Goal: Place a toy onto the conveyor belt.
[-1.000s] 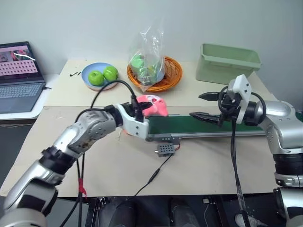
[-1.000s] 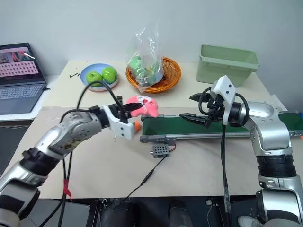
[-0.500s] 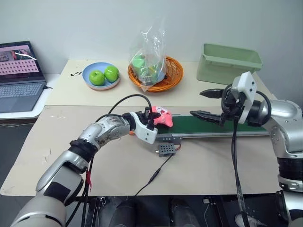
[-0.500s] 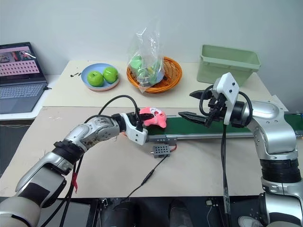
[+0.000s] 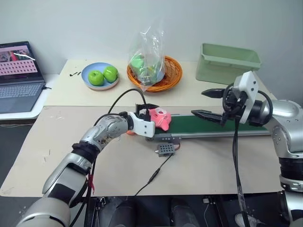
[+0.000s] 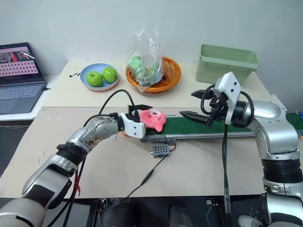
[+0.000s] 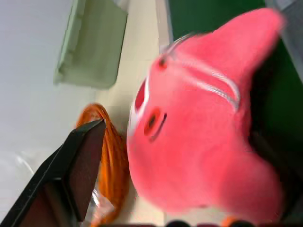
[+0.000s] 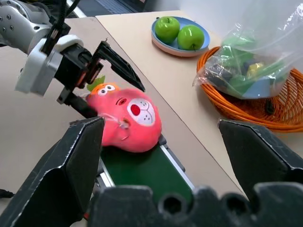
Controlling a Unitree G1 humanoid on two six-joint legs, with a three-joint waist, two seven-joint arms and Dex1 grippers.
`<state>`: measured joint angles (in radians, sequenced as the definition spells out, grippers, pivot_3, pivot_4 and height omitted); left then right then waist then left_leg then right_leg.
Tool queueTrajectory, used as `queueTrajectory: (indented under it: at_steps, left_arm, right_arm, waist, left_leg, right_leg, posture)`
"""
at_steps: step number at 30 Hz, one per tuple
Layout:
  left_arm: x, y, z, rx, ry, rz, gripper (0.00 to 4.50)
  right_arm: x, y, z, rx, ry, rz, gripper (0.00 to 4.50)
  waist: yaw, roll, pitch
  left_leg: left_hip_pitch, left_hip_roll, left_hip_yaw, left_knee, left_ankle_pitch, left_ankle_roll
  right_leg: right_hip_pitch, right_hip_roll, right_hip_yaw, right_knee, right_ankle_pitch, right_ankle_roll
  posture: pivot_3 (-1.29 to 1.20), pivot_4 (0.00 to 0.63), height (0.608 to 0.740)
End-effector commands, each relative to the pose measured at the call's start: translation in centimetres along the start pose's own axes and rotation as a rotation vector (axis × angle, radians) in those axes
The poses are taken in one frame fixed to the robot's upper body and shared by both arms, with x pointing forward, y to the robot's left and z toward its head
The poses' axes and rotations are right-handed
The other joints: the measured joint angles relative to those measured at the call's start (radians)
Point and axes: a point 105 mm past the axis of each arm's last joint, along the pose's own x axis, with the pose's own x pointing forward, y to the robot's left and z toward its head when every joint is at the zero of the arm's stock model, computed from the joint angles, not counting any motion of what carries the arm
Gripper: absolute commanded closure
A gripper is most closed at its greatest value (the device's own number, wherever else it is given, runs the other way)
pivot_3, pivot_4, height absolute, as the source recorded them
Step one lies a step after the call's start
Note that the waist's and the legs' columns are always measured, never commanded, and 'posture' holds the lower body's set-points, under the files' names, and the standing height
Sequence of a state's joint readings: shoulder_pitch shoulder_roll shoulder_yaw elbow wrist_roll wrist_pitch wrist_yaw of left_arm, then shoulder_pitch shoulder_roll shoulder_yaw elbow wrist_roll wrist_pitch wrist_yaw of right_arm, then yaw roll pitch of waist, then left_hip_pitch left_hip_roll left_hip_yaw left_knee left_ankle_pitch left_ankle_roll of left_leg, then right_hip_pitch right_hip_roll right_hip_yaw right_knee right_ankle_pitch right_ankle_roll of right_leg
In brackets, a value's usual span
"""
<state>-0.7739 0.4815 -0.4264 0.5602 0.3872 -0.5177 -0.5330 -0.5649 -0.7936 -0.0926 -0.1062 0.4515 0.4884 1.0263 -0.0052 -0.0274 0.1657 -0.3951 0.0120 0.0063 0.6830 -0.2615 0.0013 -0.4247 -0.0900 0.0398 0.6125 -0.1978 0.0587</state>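
The pink plush toy (image 5: 160, 118) lies on the left end of the dark green conveyor belt (image 5: 213, 125). My left gripper (image 5: 155, 115) is open around it. In the left wrist view one black finger (image 7: 71, 170) stands clear of the toy (image 7: 199, 127); the other finger is hidden behind the plush. My right gripper (image 5: 203, 103) hangs open above the belt, to the right of the toy, with nothing between its fingers. The right wrist view looks onto the toy (image 8: 125, 123) and the left gripper's spread fingers (image 8: 118, 61).
A small grey box (image 5: 165, 149) with a cable sits in front of the belt. Behind it are a blue plate of two green apples (image 5: 100, 75), an orange basket holding a plastic bag (image 5: 154, 71) and a pale green bin (image 5: 227, 61). A laptop (image 5: 19, 75) stands far left.
My left gripper carried the toy right and down to the belt's left end, then opened. The toy now rests on the belt. The right arm has stayed put.
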Motion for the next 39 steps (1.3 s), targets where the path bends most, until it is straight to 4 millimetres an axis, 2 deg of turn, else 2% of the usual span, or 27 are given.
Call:
queueTrajectory:
  at_steps: [1, 8, 12, 15, 20, 24, 28, 39]
  left_arm:
    - [-1.0, 2.1, 0.5, -0.078, -0.014, 0.059, 0.06]
    - [-3.7, 2.3, 0.7, -0.380, 0.008, 0.027, 0.06]
    - [-5.3, 3.7, 1.5, -0.619, -0.034, 0.066, 0.06]
    - [-6.3, 4.3, 3.0, -0.793, -0.112, 0.048, 0.06]
    - [-9.2, 3.0, 4.5, -0.997, -0.181, -0.076, 0.06]
    - [-10.6, 3.0, 4.3, -1.009, -0.168, -0.065, 0.06]
    - [-10.2, 3.5, 4.4, -1.025, -0.184, 0.001, 0.06]
    - [-10.3, 3.8, 5.0, -1.030, -0.185, 0.046, 0.06]
  right_arm:
    - [-0.2, -0.4, 1.4, -0.054, -0.037, -0.009, 0.00]
    - [-0.2, -0.6, 1.4, -0.059, -0.039, -0.002, 0.00]
    - [-0.1, -0.6, 1.6, -0.063, -0.038, 0.006, 0.00]
    - [-0.1, -0.6, 1.6, -0.066, -0.032, 0.022, 0.00]
    - [0.0, -0.6, 2.0, -0.082, -0.029, 0.048, 0.00]
    - [0.1, -0.6, 2.6, -0.095, -0.043, 0.065, 0.00]
    - [0.5, -0.4, 2.8, -0.090, -0.056, 0.090, 0.00]
    - [1.0, -0.4, 2.8, -0.088, -0.064, 0.120, 0.00]
  waist:
    - [0.000, 0.000, 0.000]
    - [-0.007, 0.000, 0.000]
    - [-0.009, 0.000, 0.000]
    - [-0.009, 0.000, 0.000]
    - [-0.013, 0.000, 0.000]
    - [-0.014, 0.000, 0.000]
    - [-0.006, 0.000, 0.000]
    - [-0.009, 0.000, 0.000]
  left_leg:
    - [0.000, 0.000, 0.000, 0.000, 0.000, 0.000]
    - [0.000, 0.000, 0.000, 0.000, 0.000, 0.000]
    - [0.000, 0.001, 0.000, 0.001, 0.000, 0.000]
    - [0.000, 0.001, -0.001, 0.001, 0.000, 0.000]
    - [0.000, 0.001, -0.001, 0.001, 0.000, 0.000]
    - [0.001, 0.001, -0.001, 0.001, 0.000, 0.000]
    - [0.004, 0.001, 0.000, 0.001, 0.000, 0.000]
    - [0.004, 0.001, 0.000, 0.001, 0.000, 0.000]
  right_leg:
    - [0.000, 0.000, 0.000, 0.000, 0.000, 0.000]
    - [0.000, 0.000, 0.000, 0.000, 0.000, 0.000]
    - [0.000, 0.000, 0.000, 0.001, 0.000, 0.000]
    - [0.000, 0.000, 0.000, 0.001, 0.000, 0.000]
    - [0.000, 0.001, 0.000, 0.001, 0.000, 0.000]
    - [0.000, 0.001, 0.001, 0.000, 0.000, 0.000]
    - [0.002, 0.001, 0.001, -0.001, 0.000, 0.000]
    - [0.002, 0.001, 0.001, -0.001, 0.000, 0.000]
  posture:
    - [0.00, 0.150, 0.740]
    - [0.00, 0.150, 0.740]
    - [0.00, 0.150, 0.740]
    - [0.00, 0.150, 0.740]
    - [0.00, 0.150, 0.740]
    - [0.00, 0.150, 0.740]
    - [0.00, 0.150, 0.740]
    - [0.00, 0.150, 0.740]
